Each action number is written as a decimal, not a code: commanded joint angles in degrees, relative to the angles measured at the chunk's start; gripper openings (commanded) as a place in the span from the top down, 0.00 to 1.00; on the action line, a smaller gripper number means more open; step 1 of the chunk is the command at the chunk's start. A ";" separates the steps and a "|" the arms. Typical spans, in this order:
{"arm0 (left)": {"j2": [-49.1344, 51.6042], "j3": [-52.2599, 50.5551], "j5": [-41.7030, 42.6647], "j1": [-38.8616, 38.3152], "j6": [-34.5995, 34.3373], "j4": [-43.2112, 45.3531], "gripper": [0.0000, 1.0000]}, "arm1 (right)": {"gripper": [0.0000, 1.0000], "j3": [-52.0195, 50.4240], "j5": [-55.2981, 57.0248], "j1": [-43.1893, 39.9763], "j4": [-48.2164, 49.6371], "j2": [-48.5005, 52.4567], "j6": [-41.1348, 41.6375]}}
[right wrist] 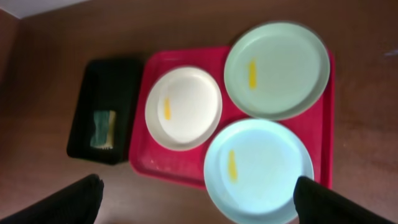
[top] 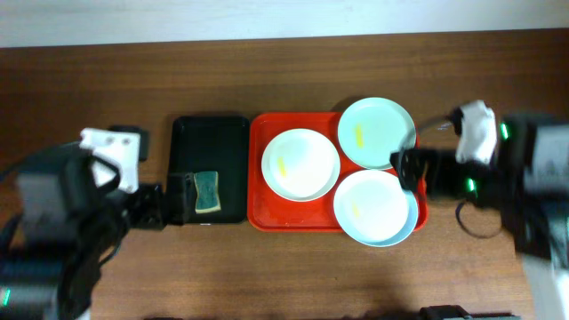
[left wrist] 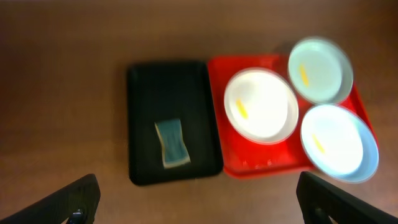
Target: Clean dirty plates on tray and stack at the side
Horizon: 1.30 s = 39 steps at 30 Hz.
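Plainly, the three dirty plates all lie on the red tray (top: 258, 191), which sits around the middle of the table (top: 267, 80). The white plate (top: 300, 164) fills the tray's left half. The mint plate (top: 376, 132) sits in its far right corner. The pale blue plate (top: 373, 206) sits in the near right corner and hangs over the near rim. Each plate carries a short yellow smear, sharpest in the right wrist view and blurred in the left one.

Just left of the red tray lies a black tray (top: 209, 133), with a sponge (top: 207, 191) at its near end.

Each wrist view shows only two dark fingertips at its lower corners. The left pincer (left wrist: 199, 202) and the right pincer (right wrist: 199, 202) are both spread wide with nothing between the fingers, and the plates lie beyond them.

Only the overhead view shows the arms. The left arm is folded by the table's left edge, its pincer at the black tray's left rim beside the sponge. The right arm reaches in from the right edge, its pincer over the red tray's right rim, between the mint and pale blue plates.
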 commanded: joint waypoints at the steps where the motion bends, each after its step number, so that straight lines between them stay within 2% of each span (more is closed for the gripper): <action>1: 5.42 0.81 3.74 -0.26 0.68 -2.73 0.01 | 0.00 5.88 -1.42 -0.39 -5.77 9.57 -2.21; 6: 10.97 0.76 4.13 -0.26 0.42 -4.04 0.01 | 0.35 5.16 -1.44 0.15 -9.97 17.00 -7.21; 7: 12.31 0.76 4.50 -0.26 0.39 -4.02 0.08 | 0.36 4.68 -1.11 0.37 -9.97 18.10 -7.15; 9: 15.23 0.76 4.74 -0.26 -1.42 -3.96 0.50 | 0.36 3.50 -1.14 0.52 -9.75 20.35 -7.13; 10: 16.74 0.76 4.74 -0.26 -3.61 -3.85 0.55 | 0.36 2.80 -1.14 0.52 -9.53 21.53 -7.13; 12: 19.50 0.76 4.70 -0.26 -7.17 -3.67 0.54 | 0.36 1.31 -1.14 0.55 -8.70 24.15 -7.15; 14: 21.70 0.76 4.28 -0.26 -9.49 -3.69 0.46 | 0.36 0.04 -1.11 1.16 -7.32 26.14 -7.15; 17: 25.00 0.74 1.40 -0.28 -11.91 -3.69 0.44 | 0.37 -2.80 -0.13 2.86 -3.43 29.07 -7.17; 22: 28.89 0.70 -0.92 -0.33 -12.41 -2.51 0.43 | 0.45 -6.88 1.03 6.27 4.63 32.52 -7.15; 26: 30.05 0.70 -1.03 -0.66 -13.38 -1.38 0.43 | 0.48 -9.11 3.54 9.40 12.52 34.47 -7.10; 30: 30.29 0.70 -4.31 -1.57 -14.60 -1.31 0.43 | 0.58 -12.66 4.46 12.59 22.32 35.91 -7.10; 32: 30.29 0.70 -4.85 -2.08 -14.60 -1.25 0.44 | 0.62 -14.51 9.51 13.62 25.83 36.52 -6.47; 34: 30.36 0.70 -5.11 -2.47 -14.60 -1.11 0.44 | 0.62 -15.41 12.50 13.88 27.17 37.11 -6.01; 39: 30.40 0.11 -9.90 -4.46 -18.62 -0.46 0.47 | 0.62 -16.13 11.17 13.92 30.34 39.95 -5.16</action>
